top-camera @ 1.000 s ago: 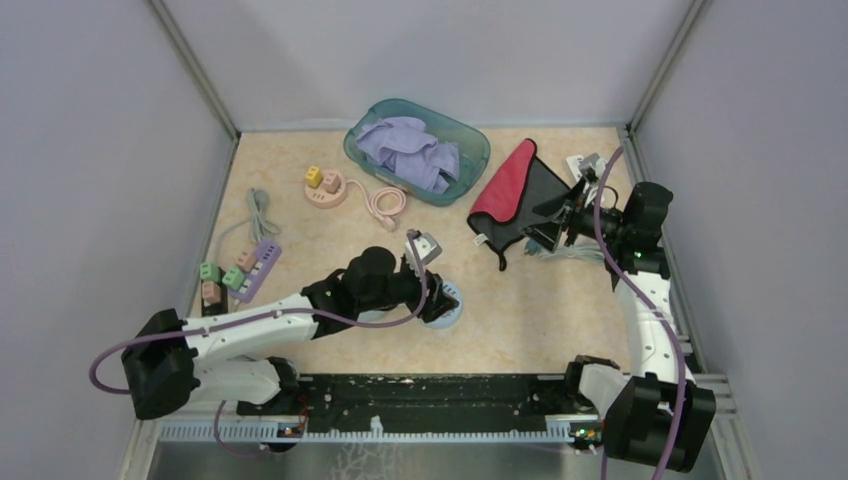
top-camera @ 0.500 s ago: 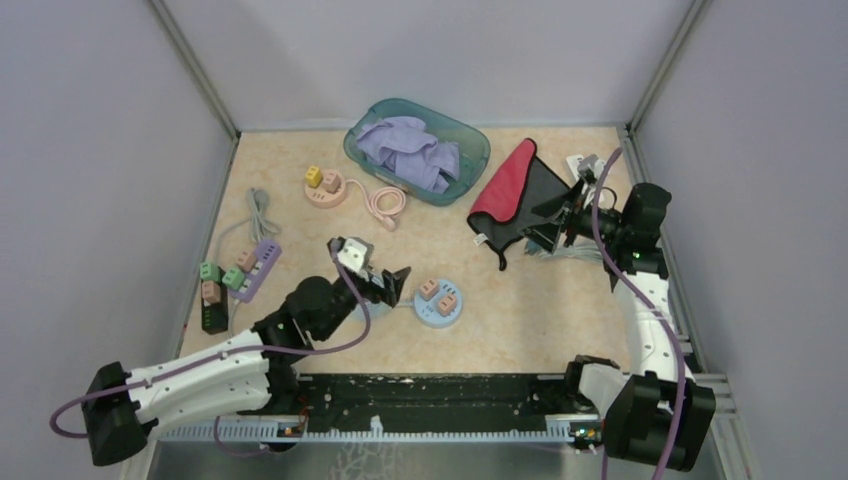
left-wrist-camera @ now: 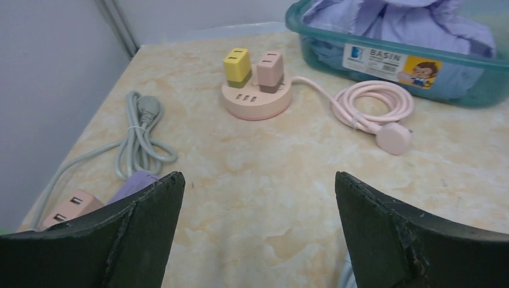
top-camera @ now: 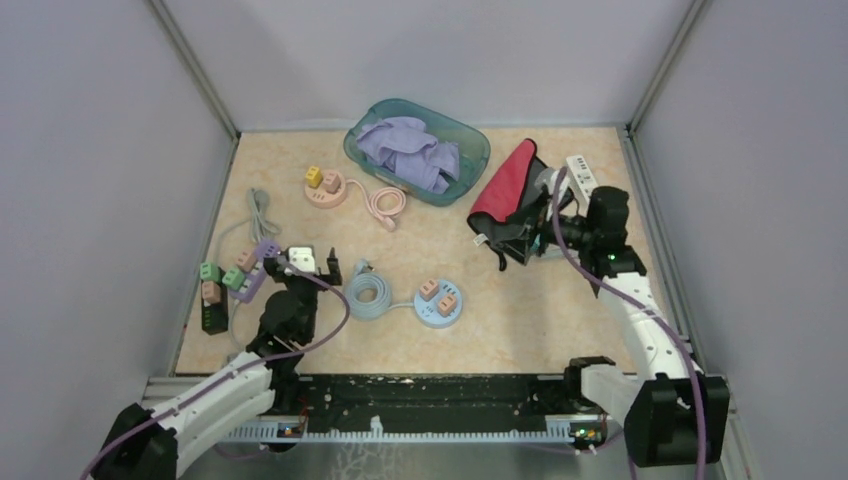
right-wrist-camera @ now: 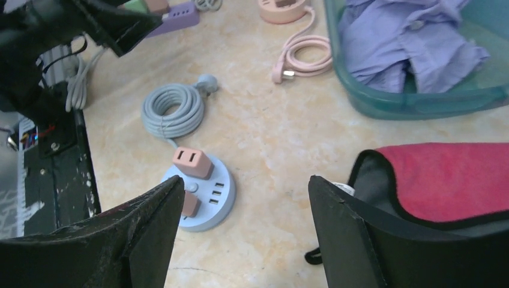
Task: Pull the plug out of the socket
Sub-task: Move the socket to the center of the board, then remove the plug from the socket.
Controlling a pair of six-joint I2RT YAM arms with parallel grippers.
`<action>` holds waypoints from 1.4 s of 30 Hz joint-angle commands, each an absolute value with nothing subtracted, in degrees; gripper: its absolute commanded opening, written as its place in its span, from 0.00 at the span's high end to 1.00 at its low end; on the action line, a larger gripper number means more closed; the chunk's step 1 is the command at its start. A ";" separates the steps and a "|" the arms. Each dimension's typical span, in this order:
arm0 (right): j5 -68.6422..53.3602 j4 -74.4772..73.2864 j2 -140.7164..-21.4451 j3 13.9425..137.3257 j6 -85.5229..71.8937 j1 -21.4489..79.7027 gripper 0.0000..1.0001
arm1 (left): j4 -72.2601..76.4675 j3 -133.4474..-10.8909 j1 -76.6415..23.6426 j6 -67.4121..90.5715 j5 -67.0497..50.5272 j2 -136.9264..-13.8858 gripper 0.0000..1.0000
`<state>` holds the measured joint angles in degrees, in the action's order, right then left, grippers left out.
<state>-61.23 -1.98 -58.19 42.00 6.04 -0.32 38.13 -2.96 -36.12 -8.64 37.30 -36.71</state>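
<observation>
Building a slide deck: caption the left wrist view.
Open left end effector facing pink round socket, its two plugs seated.

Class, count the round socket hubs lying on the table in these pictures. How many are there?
2. The pink round hub sits beside the teal basin; the blue round hub lies mid-table by its coiled cable. The red cloth could hide more.

Behind one finger [left-wrist-camera: 126,240] of the left gripper [left-wrist-camera: 258,180], the purple power strip [left-wrist-camera: 141,179] is mostly hidden; the teal basin [left-wrist-camera: 468,84] ahead is cut off by the view's edges. A finger [right-wrist-camera: 120,240] of the right gripper [right-wrist-camera: 246,180] covers part of a plug [right-wrist-camera: 191,205] on the blue round socket [right-wrist-camera: 219,195]; the cloth [right-wrist-camera: 444,174] passes behind the other.
</observation>
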 commanded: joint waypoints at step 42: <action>-28.46 4.02 -67.30 40.96 8.79 23.99 0.23 | 75.93 -12.39 -7.87 -4.55 15.46 -91.14 0.00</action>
